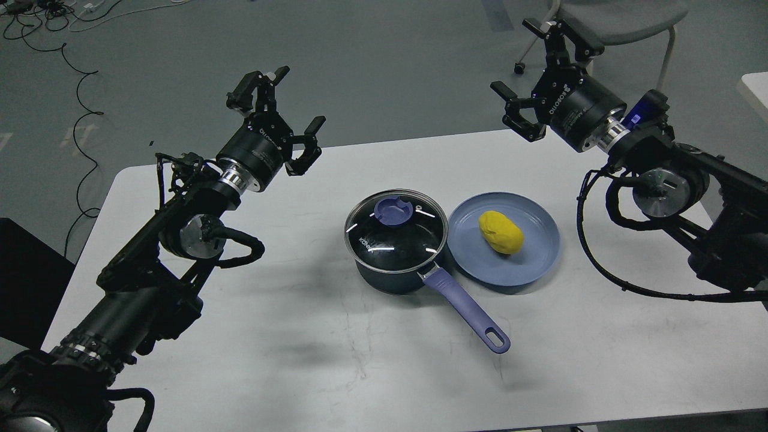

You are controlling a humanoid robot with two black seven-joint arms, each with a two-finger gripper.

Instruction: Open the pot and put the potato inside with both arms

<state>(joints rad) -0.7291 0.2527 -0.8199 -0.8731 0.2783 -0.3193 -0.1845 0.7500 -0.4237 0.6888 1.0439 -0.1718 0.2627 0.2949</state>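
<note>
The dark navy pot [384, 273] stands at the middle of the white table [288, 360], covered by a glass lid [396, 231] with a purple knob [393, 211]. Its lavender handle [465, 312] points toward the front right. Just right of it the yellow potato [501, 232] lies on a shallow blue plate [534, 264]. My left gripper [282, 114] hangs open above the table's far left, well apart from the pot. Raised beyond the table's far right edge, my right gripper [543, 75] is open too, holding nothing.
A grey chair [624, 18] stands on the floor behind the right arm. Black cables [78, 90] trail over the floor at the far left. A white surface edge [757, 90] shows at the right border. Bare tabletop lies in front of the pot.
</note>
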